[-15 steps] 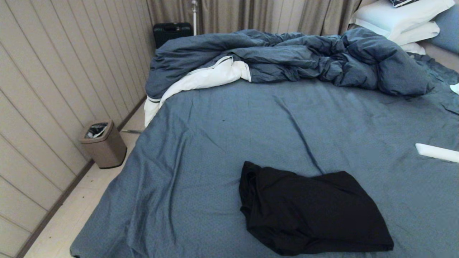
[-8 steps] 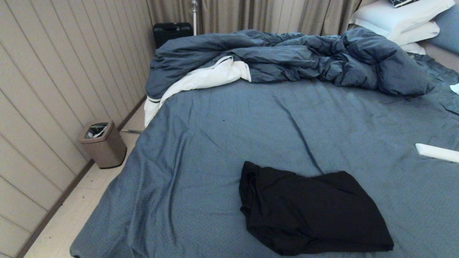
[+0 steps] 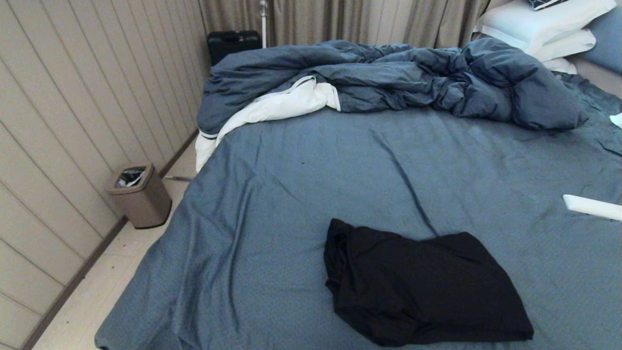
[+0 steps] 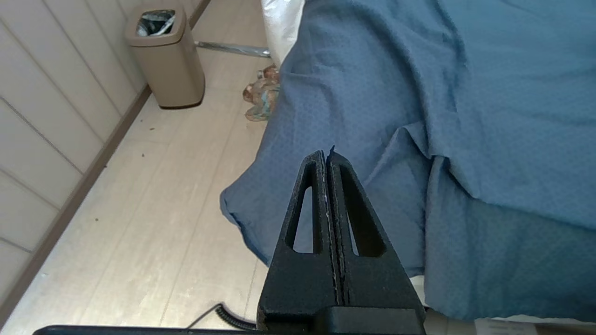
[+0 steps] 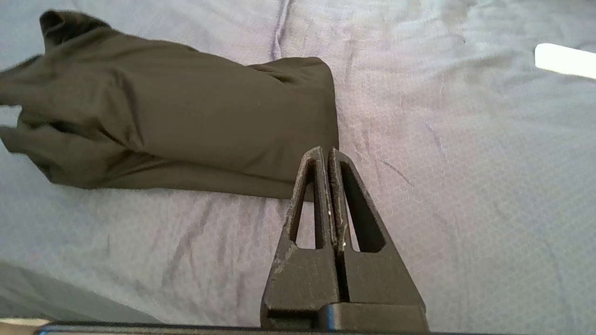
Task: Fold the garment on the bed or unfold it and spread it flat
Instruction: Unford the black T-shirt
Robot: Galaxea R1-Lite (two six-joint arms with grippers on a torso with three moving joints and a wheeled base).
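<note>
Right tool (image 5: 328,156) was clenched empty, poised just off the folded garment's (image 5: 177,125) near corner; left tool (image 4: 326,158) was clenched too, over the bed's (image 4: 465,116) corner by the floor. Nothing shifted over the last second (garment same spot, near edge of bed). Probably already folded; no grasp begun.

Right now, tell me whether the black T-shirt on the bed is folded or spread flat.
Folded, loosely. The black T-shirt lies as a compact, layered bundle on the bed, with doubled edges and no sleeves, print or lettering showing.
</note>
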